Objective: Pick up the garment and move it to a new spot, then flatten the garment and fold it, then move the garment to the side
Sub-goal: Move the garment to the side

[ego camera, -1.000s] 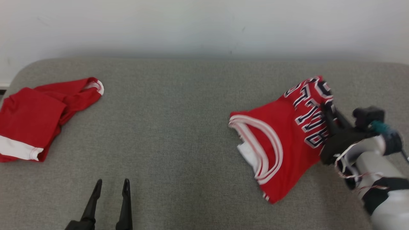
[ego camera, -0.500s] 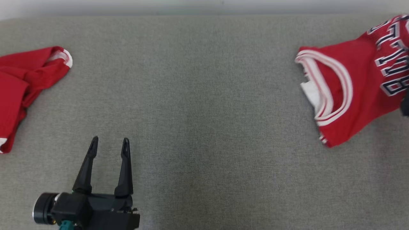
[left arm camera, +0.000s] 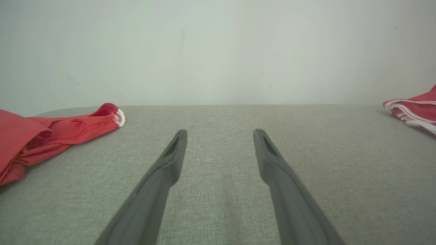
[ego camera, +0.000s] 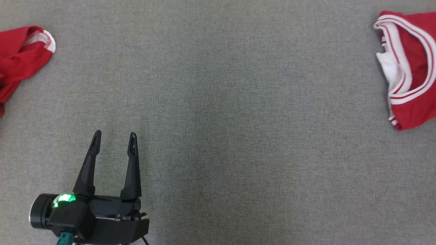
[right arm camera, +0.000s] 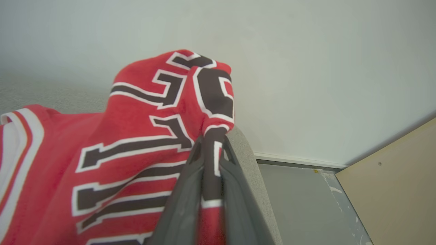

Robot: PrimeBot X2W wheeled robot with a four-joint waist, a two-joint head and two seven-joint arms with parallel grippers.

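My right gripper point(right arm camera: 213, 144) is pinched on a raised fold of the red basketball jersey with dark white-edged lettering point(right arm camera: 136, 136), which lies at the right end of the grey woven fabric surface point(ego camera: 238, 136). My left gripper point(ego camera: 114, 134) hovers spread wide over bare fabric. A second red white-hemmed garment point(ego camera: 20, 58) lies far left.

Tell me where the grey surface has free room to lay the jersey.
Free: the wide middle of the grey surface, between the red garment at its left end and the jersey at its right. The open left pincer takes the near-left part. Crowded: the right end, where the right pincer grips the jersey.
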